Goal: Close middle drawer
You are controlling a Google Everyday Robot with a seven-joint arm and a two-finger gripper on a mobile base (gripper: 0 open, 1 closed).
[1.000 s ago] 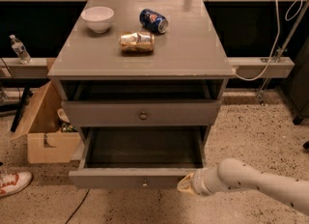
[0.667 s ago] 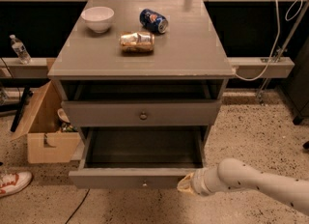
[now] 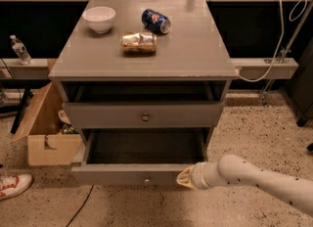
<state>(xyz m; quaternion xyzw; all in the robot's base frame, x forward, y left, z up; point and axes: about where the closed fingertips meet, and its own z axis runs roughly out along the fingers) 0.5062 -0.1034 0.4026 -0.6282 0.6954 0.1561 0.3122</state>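
The middle drawer [image 3: 122, 174] is the low grey one with a small brass knob [image 3: 146, 178]. It is pulled far out, and its plain grey box is empty. My gripper [image 3: 184, 178] is at the end of the white speckled arm [image 3: 254, 177] that comes in from the lower right. The gripper sits against the right end of the drawer's front panel. The taller-fronted drawer [image 3: 107, 115] above, with a darker knob [image 3: 145, 117], stands slightly out. No drawer shows below the open one.
On the cabinet top [image 3: 195, 50] are a white bowl [image 3: 99, 18], a blue can [image 3: 156, 20] on its side and a crushed gold can [image 3: 139, 42]. A cardboard box [image 3: 46, 133] stands at the left, with a shoe [image 3: 12, 184] by it. A water bottle [image 3: 20, 50] and a white cable [image 3: 279, 40] are on the ledges.
My gripper has moved slightly up and left against the front panel. The middle drawer has slid a little way back towards the cabinet.
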